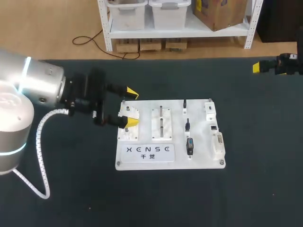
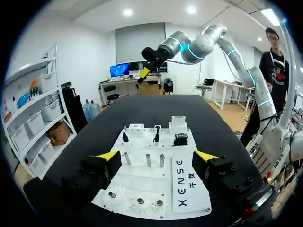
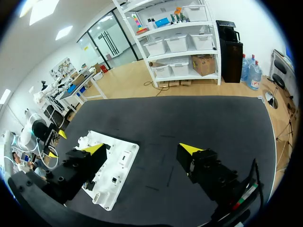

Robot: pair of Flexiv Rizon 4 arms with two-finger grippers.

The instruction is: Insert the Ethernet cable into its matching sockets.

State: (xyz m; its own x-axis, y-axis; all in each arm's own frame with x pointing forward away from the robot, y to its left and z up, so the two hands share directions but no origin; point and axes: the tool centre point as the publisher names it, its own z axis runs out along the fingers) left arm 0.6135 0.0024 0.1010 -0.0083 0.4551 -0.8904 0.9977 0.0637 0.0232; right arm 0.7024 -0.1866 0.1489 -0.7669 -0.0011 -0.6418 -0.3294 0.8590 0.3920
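White board (image 1: 202, 142) on dark table (image 1: 246, 198).
Left gripper (image 1: 132, 108) spread over one end; right gripper (image 3: 142, 148) spread, well apart.

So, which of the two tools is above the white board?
The left tool, open above the gear end of the white board. The right tool hangs far away, over the dark table only.

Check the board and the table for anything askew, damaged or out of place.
Nothing stands out. The white rectangular plastic board lies flat on the dark table, its metal pegs upright. The left end effector hangs open over the board's gear corner; no spill or breakage shows.
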